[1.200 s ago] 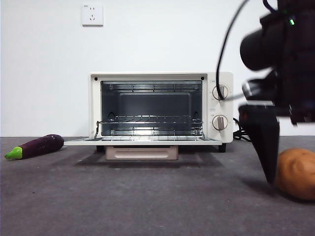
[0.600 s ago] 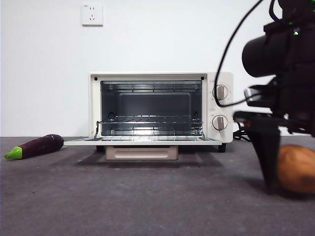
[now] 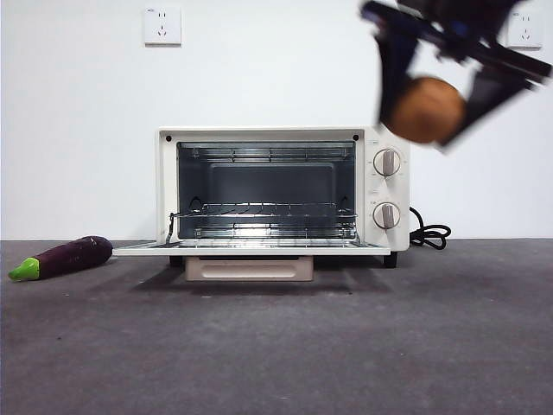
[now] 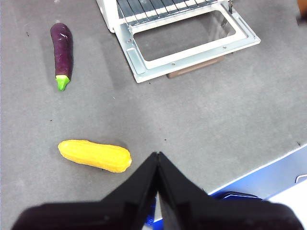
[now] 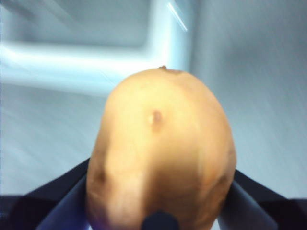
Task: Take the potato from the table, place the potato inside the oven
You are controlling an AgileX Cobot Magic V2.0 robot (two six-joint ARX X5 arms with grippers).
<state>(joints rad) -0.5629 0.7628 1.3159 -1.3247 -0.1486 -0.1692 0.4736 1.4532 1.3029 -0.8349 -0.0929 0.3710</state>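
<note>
White wall with two power sockets point(image 3: 162, 26) backed a dark grey matte tabletop point(image 3: 276, 346) on which the cream-white boxy toaster oven point(image 3: 282, 192) stood with its glass door point(image 4: 189, 40) dropped flat and open, wire racks visible inside and two round knobs point(image 3: 386, 162) on its right-hand panel, a black cord point(image 3: 429, 234) coiled beside it. High above the oven's knob side, clear of the tabletop, the right pincer point(image 3: 436, 82) gripped the rounded orange-brown potato point(image 3: 425, 110) between its two black jaws, tilted and blurred in the front view; the right wrist view showed the same potato point(image 5: 160, 153) filling most of the frame, a jaw pressed against each flank, over a pale blurred background. The potato was in the air, outside the oven and near its upper right corner as seen from the front. A long purple eggplant with a green stem point(image 3: 62, 258) lay on the tabletop well to the left of the open door, apart from it. The left wrist view showed the left pincer point(image 4: 157, 163) with its jaws closed tip to tip on nothing, held above the tabletop's near edge, with a yellow corn cob point(image 4: 95, 155) lying just beyond it and the eggplant point(image 4: 62, 52) farther off, beside the oven door.
</note>
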